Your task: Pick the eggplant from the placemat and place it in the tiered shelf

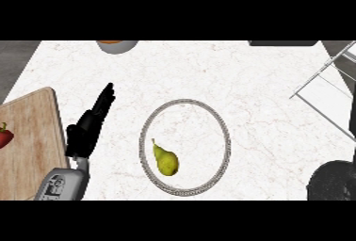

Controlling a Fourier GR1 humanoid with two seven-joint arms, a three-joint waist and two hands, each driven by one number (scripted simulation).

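On the marble counter (pixel 230 75), just below centre, a round placemat (pixel 224 136) with a pale beaded rim lies flat, and inside it at about seven o'clock sits a yellow-green, pear-shaped fruit (pixel 165 159), its narrow stem end toward eleven o'clock. It is a pear, not the task's eggplant, which is no longer on the mat. The left hand (pixel 90 127) rests at nine o'clock of the mat, fingers straight and pointing up toward one o'clock, holding nothing. The right hand cannot be made out; a dark rounded mass (pixel 334 181) at the lower right may belong to it. The tiered shelf (pixel 327 84) shows as thin grey rails at two o'clock. A wooden cutting board (pixel 28 141) with a red item (pixel 4 135) lies at the left edge, a bowl (pixel 117 45) at the top. The pick seems already done, the eggplant taken to the shelf by the right arm; next, that arm should probably draw away and leave the pear untouched
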